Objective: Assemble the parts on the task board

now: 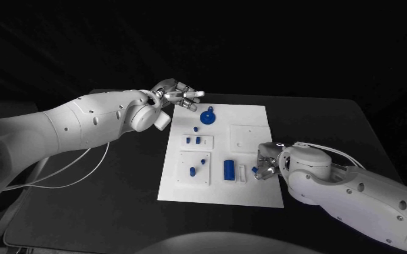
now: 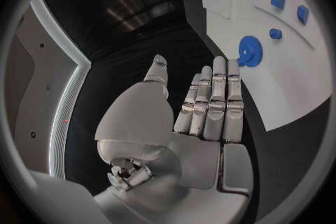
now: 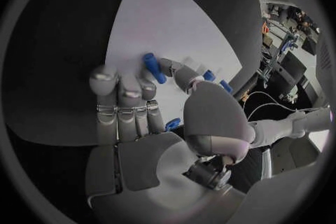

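A black table (image 1: 102,207) with a thin white cable (image 1: 63,177) on it.

Empty left hand (image 2: 189,117) near blue gear (image 2: 248,48)

you've got a black counter (image 1: 102,207) with a matte top; its far edge and right corner show against the dark in the head view. behind it everything is near black, no wall or window to make out. in the left wrist view you see a grey ceiling with a bright curved light strip (image 2: 66,106) along its edge, plus a tiny red dot on the strip. faint streaks of reflected light sit on the dark surface past it. in the right wrist view you get a cluttered shelf or rack (image 3: 283,39) at the rim, contents too small to tell.
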You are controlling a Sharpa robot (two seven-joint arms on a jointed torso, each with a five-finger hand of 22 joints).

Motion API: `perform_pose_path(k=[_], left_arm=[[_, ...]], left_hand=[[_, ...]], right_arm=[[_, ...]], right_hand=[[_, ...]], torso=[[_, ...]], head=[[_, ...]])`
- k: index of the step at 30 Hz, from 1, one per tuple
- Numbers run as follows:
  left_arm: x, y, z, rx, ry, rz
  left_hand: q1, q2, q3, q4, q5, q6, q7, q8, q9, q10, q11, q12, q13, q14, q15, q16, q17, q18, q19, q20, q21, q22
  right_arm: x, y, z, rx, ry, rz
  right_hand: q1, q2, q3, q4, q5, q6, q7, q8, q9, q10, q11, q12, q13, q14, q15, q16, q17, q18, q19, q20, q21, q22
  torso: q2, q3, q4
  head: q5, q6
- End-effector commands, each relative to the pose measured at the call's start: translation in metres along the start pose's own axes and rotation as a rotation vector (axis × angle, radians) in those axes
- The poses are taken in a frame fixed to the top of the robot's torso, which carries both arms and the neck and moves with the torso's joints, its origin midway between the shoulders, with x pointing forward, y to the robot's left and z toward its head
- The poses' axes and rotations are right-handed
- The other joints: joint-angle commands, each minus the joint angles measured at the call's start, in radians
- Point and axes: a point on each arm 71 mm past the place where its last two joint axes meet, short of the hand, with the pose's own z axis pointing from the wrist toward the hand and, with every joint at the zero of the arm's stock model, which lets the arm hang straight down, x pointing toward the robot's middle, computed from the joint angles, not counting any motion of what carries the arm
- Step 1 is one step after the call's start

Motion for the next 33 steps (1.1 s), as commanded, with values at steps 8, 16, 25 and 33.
perform_pose_path(k=[8,16,25,33], left_arm=[[0.002,-0.001,-0.001,0.002,0.018,0.003],[0.001,0.0,-0.001,-0.002,0.017,0.004],[0.001,0.0,-0.002,-0.005,0.021,0.006],[0.001,0.0,-0.001,-0.008,0.025,0.007]], left_hand=[[0.005,-0.007,0.0,0.005,-0.006,-0.005,0.001,0.0,0.001,-0.007,0.003,-0.002,0.001,-0.005,-0.001,-0.005,-0.001,-0.014,-0.001,0.003,0.006,-0.001],[0.007,-0.004,0.001,0.002,-0.006,-0.006,0.001,0.0,0.001,-0.007,0.003,-0.002,0.001,-0.005,-0.001,-0.005,0.0,-0.013,-0.001,0.003,0.006,-0.001],[0.007,-0.004,0.0,0.0,-0.005,-0.006,0.001,0.0,0.001,-0.007,0.003,-0.002,0.001,-0.005,-0.001,-0.005,0.0,-0.013,-0.001,0.003,0.006,-0.002],[0.007,-0.004,0.0,0.0,-0.005,-0.006,0.001,0.0,0.001,-0.007,0.003,-0.002,0.001,-0.005,-0.001,-0.005,0.0,-0.013,-0.001,0.003,0.006,-0.002]], right_arm=[[0.032,-0.019,0.005,0.011,0.13,0.207],[0.021,-0.025,-0.001,0.002,0.104,0.4],[0.01,-0.019,-0.005,-0.023,0.123,0.511],[0.007,-0.008,-0.007,-0.044,0.178,0.524]], right_hand=[[-0.005,0.025,0.057,-0.053,0.004,0.035,-0.016,0.006,-1.025,0.018,-0.016,0.005,0.001,0.008,-0.013,0.006,0.002,0.008,0.037,-0.01,0.016,0.086],[-0.002,0.022,0.057,-0.052,-0.011,0.043,-0.017,0.006,-1.046,0.018,-0.017,-0.001,-0.004,0.009,-0.016,0.0,0.003,0.007,0.039,-0.015,0.014,0.086],[-0.001,0.023,0.059,-0.053,-0.019,0.045,-0.017,0.006,-1.049,0.019,-0.018,0.0,-0.003,0.01,-0.018,-0.001,0.004,0.008,0.039,-0.016,0.016,0.086],[0.0,0.027,0.054,-0.055,-0.018,0.044,-0.017,0.006,-1.051,0.016,-0.017,-0.001,-0.002,0.008,-0.017,-0.003,0.005,0.008,0.037,-0.016,0.011,0.086]], torso=[[0.0,0.0007,-0.0004],[-0.001,-0.0004,-0.0011],[0.0,0.0003,-0.0008],[-0.001,-0.0009,-0.0004]], head=[[0.008,0.0],[0.01,-0.003],[0.012,-0.005],[0.009,-0.007]])
